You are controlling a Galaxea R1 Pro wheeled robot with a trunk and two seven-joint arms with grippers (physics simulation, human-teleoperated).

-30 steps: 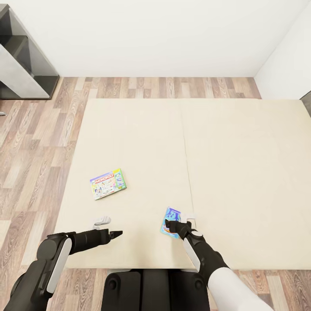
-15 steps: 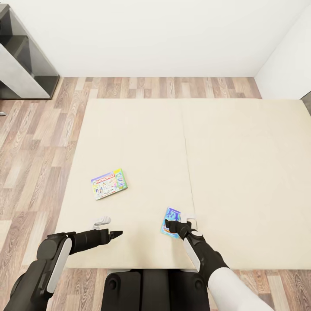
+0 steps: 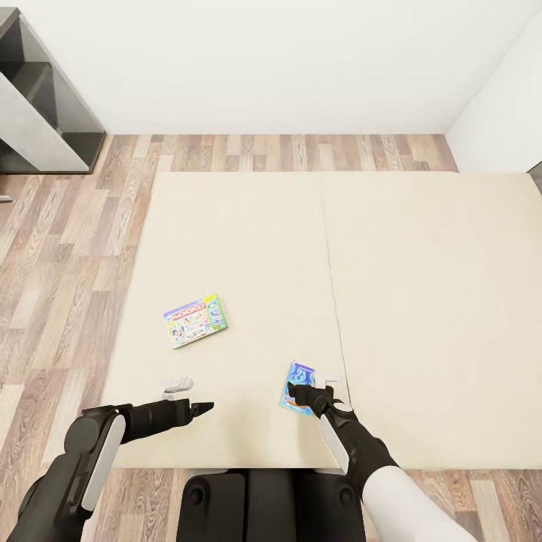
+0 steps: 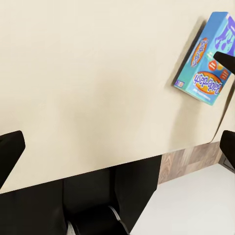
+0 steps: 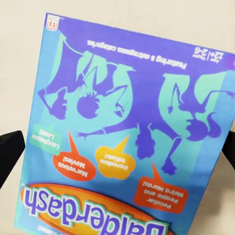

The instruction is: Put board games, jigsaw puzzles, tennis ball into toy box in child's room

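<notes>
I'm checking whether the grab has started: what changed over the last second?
Only the camera: the whole head view slid slightly right, bed and Monopoly box together. The right gripper still holds the blue Balderdash box; the left gripper stays open over the mattress.

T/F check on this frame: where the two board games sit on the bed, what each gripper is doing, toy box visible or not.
1. Two board games lie on the bed. True: a blue board game and a yellow-green board game.
2. The right gripper is at the blue board game, fingers spread on either side of it. True.
3. The left gripper holds the yellow-green board game. False: it is open over bare mattress, apart from that game.
4. The blue board game is in the toy box. False: the right gripper holds it near the bed's front edge.
5. The floor is grey carpet. False: wood planks.
</notes>
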